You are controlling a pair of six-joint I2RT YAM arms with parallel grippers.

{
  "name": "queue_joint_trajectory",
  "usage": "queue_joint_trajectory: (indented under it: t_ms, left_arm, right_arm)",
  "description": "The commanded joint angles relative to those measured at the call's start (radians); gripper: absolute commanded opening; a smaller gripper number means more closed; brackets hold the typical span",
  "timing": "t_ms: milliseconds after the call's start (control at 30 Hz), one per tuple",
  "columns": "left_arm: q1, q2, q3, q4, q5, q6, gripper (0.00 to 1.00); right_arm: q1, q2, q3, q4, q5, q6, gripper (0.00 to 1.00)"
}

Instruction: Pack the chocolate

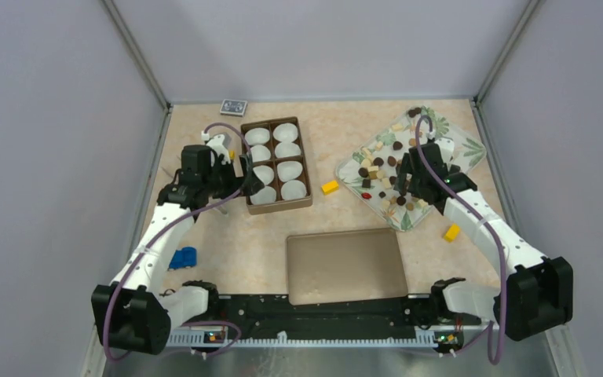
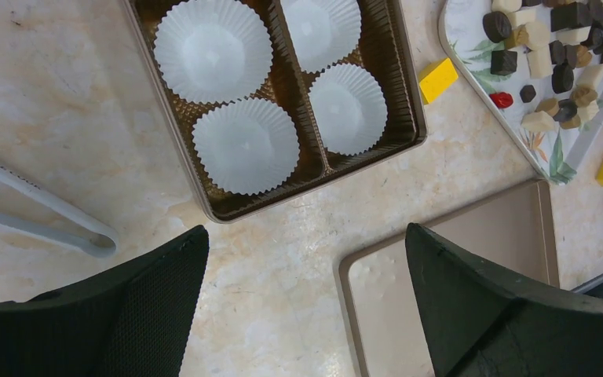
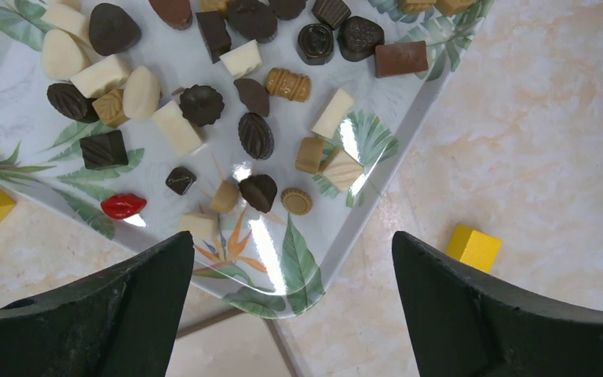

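Chocolate [image 3: 202, 104] litters tray [image 3: 298, 271] on grey-walled beige table [image 3: 534, 118]; left gripper [image 2: 306, 236], right gripper [image 3: 292, 239] gape.

That was a robot test cell, folks, a lab bench and no kitchen. Plain grey panels [image 1: 322, 47] boxed in the marble-look table [image 1: 220, 236] on three sides, and metal posts [image 1: 137, 53] ran up the corners. Two white arms [image 1: 153, 236] sat bolted to a black rail [image 1: 322, 310] at the near edge, with purple cables [image 1: 504, 275] looping along them.
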Motion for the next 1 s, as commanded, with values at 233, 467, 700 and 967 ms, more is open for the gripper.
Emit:
queue_joint_trajectory:
  t_ms: [233,467,700,967]
  left_arm:
    - [-0.077,-0.002,-0.011,0.043,0.107,-0.02,0.99]
    - [-0.333,0.019,0.015,0.04,-0.029,-0.036,0.99]
    - [-0.39,0.054,0.028,0.066,-0.035,-0.033,0.99]
    - [-0.394,0.071,0.06,0.044,-0.063,-0.019,0.99]
  right_arm:
    - [0.012,-0.089,-0.045,0.088,-0.062,-0.03,0.94]
    - [0.014,-0.093,-0.076,0.054,-0.044,0.01,0.94]
    - [-0.122,-0.087,-0.129,0.028,-0.094,0.068,0.95]
    - [-0.321,-0.009,-0.203,0.125,-0.21,0.09,0.88]
